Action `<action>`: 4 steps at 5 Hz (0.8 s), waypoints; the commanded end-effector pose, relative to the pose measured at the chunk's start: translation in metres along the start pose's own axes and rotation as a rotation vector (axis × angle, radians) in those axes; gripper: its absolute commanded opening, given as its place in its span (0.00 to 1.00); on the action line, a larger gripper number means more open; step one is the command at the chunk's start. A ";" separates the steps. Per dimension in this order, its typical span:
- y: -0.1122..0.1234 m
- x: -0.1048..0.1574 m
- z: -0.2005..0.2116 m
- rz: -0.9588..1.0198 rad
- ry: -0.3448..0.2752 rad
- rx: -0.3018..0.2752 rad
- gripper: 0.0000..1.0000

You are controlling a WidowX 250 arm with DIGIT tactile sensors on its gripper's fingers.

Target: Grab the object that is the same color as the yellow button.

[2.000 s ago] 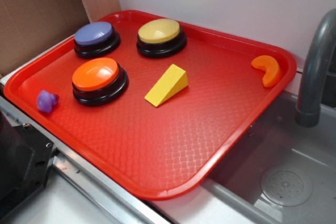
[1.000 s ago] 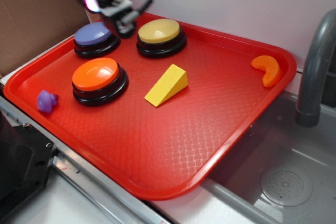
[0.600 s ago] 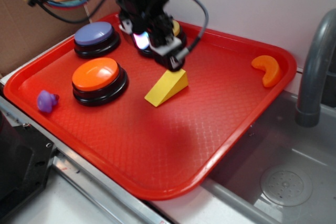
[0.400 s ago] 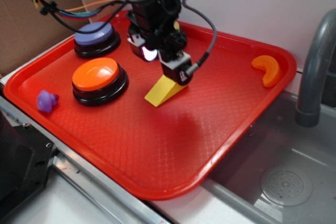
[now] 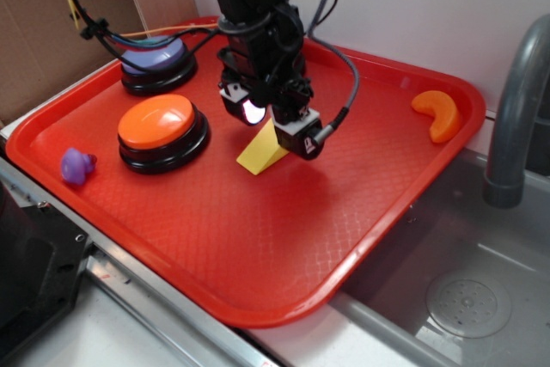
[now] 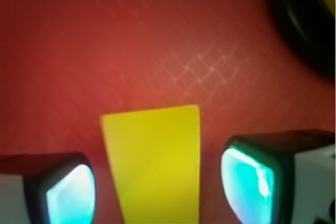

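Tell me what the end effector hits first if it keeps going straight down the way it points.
Most likely the yellow wedge: the wrist view shows it lying between the open end effector's fingers, on the red tray. How much gap remains is unclear.

- The gripper, absent from the tray earlier, has been brought in over the buttons and lowered onto the yellow wedge.
- The wedge's tall end is now straddled by the spread fingers.
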State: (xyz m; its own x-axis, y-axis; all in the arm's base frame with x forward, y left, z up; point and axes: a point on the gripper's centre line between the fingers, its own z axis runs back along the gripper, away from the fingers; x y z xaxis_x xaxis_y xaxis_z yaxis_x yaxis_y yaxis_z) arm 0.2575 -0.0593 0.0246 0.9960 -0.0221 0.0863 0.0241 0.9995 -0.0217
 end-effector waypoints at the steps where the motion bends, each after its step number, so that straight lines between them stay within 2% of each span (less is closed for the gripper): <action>1: -0.001 0.011 -0.001 0.024 -0.020 0.004 1.00; 2: 0.000 0.010 0.000 0.023 -0.033 -0.008 0.34; 3: 0.003 0.014 0.010 0.012 -0.013 -0.010 0.06; 4: 0.012 0.019 0.038 -0.004 0.001 0.021 0.03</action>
State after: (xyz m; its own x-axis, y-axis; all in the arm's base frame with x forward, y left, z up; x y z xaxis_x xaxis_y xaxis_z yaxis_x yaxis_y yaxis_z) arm 0.2616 -0.0470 0.0435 0.9995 -0.0304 0.0051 0.0303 0.9995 0.0126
